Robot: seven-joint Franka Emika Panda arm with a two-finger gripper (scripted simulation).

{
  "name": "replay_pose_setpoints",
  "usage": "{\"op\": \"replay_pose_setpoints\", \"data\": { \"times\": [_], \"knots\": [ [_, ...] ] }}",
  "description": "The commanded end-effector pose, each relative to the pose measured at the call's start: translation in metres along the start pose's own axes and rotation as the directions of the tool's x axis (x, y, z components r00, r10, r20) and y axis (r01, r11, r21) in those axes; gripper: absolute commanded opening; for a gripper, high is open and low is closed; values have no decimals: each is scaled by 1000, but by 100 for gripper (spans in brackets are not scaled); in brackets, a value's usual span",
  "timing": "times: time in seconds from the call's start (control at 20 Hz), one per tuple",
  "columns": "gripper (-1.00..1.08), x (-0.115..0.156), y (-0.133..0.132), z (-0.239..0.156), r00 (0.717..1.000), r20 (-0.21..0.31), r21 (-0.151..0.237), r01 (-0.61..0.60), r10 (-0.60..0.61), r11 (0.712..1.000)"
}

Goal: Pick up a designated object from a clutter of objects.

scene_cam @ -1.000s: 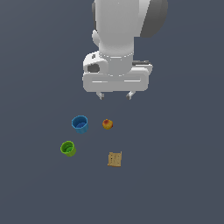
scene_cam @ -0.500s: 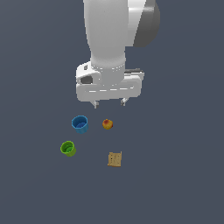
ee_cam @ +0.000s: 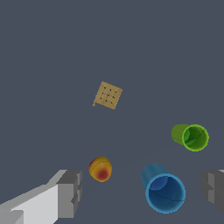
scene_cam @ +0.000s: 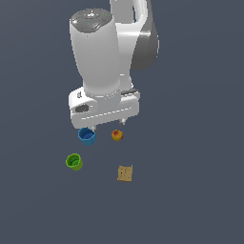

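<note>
1. The gripper (ee_cam: 140, 192) is held spread wide, nothing between its fingers, above the blue cup (scene_cam: 86, 136).
2. The green cup (scene_cam: 74, 162) is seen near the blue cup, apart from it, untouched.

green cup (scene_cam: 74, 162): bright green, darker inside
blue cup (scene_cam: 86, 136): bright blue, lighter rim
ball (scene_cam: 117, 136): red blending into yellow-orange
box (scene_cam: 125, 173): tan with a grid of small dark dots
arm (scene_cam: 102, 71): white and light grey, dark grey fingertips (ee_cam: 70, 194)
table (scene_cam: 190, 181): plain dark slate grey
</note>
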State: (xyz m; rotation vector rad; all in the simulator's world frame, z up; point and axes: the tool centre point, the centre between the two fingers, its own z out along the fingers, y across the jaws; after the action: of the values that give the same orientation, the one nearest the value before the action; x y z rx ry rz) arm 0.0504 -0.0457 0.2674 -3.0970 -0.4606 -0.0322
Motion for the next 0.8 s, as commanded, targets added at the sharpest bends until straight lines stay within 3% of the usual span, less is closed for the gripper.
{"op": "replay_pose_setpoints", "data": {
  "times": [0.0,0.35,0.75],
  "knots": [
    [100,3,12,10,999,1,0,48,-48,999],
    [100,7,45,38,984,3,1,179,-179,984],
    [100,7,83,73,946,7,2,324,-324,946]
  ]
}}
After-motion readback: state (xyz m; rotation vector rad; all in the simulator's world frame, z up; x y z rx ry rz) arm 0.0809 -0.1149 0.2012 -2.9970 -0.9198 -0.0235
